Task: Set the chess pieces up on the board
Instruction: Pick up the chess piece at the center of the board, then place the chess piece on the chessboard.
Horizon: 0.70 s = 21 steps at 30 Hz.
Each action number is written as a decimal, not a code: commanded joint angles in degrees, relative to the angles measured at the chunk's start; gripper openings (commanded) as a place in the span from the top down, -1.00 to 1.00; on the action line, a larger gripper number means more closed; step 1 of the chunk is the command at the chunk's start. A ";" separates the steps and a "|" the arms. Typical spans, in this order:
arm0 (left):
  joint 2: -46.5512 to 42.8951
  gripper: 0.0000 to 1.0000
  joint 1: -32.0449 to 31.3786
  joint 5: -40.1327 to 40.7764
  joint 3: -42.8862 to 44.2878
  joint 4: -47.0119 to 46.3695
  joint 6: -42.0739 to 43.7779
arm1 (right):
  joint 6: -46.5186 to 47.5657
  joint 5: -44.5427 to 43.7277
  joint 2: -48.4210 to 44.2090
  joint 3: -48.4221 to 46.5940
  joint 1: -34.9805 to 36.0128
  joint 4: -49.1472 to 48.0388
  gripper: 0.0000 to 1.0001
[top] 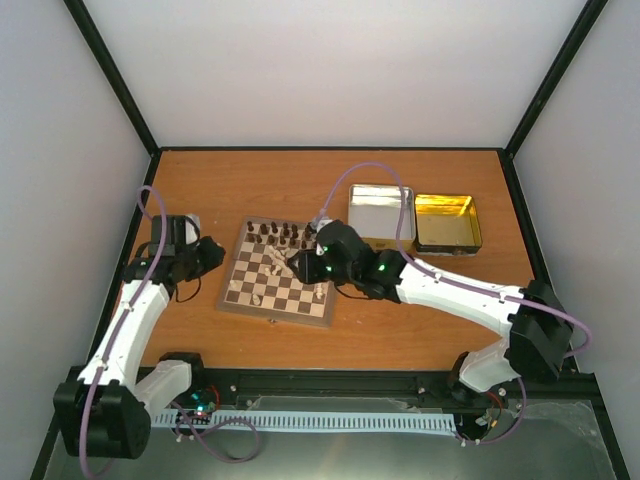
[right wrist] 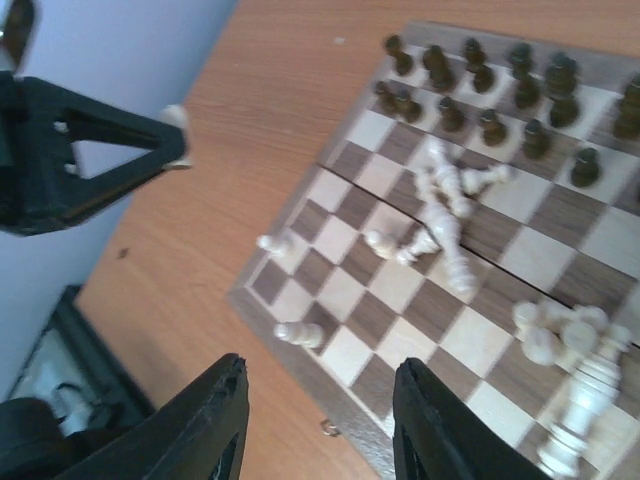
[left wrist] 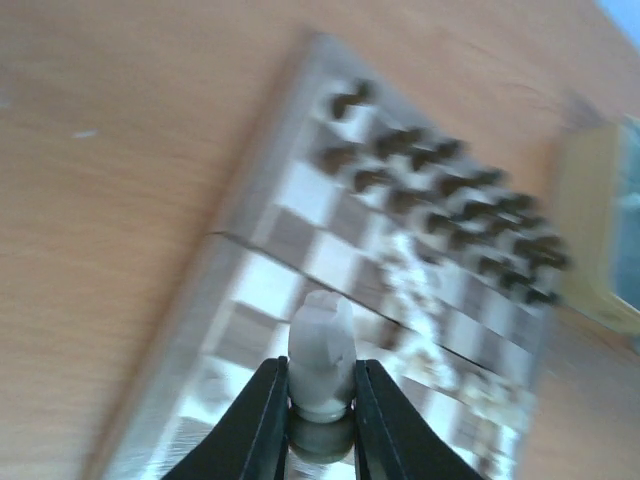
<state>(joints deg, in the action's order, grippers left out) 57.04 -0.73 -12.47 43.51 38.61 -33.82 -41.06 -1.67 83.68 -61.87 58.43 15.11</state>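
Observation:
The board (top: 262,292) lies at the table's middle left. Dark brown pieces (top: 278,234) stand in its two far rows. Cream pieces (right wrist: 445,215) lie in a heap at mid-board, with more by the right side (right wrist: 565,330). Two single cream pieces (right wrist: 300,333) are near the board's near left corner. My left gripper (top: 207,256) hovers just left of the board, shut on a pale cream piece (left wrist: 320,350). It also shows in the right wrist view (right wrist: 177,118). My right gripper (right wrist: 320,368) is open and empty above the board (right wrist: 345,290). In the top view it is over the board's right half (top: 300,265).
An open silver tin (top: 380,215) and an open gold tin (top: 447,222) stand right of the board at the back. Black enclosure posts and white walls ring the table. The silver tin's edge shows blurred in the left wrist view (left wrist: 600,230).

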 commanded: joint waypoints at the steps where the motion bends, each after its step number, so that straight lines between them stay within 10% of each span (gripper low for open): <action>1: -1.44 0.84 -4.84 -14.50 3.05 -4.95 5.94 | 2.15 19.37 -3.44 -0.09 -4.95 -4.71 0.18; 21: -8.62 0.83 -20.63 -45.54 1.56 -27.46 12.39 | 2.80 30.60 -10.65 -7.49 -10.71 4.14 -0.07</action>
<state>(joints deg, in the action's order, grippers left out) 50.37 -20.78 -52.01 43.97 14.68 -25.56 -39.48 23.07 71.81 -66.19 48.07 18.39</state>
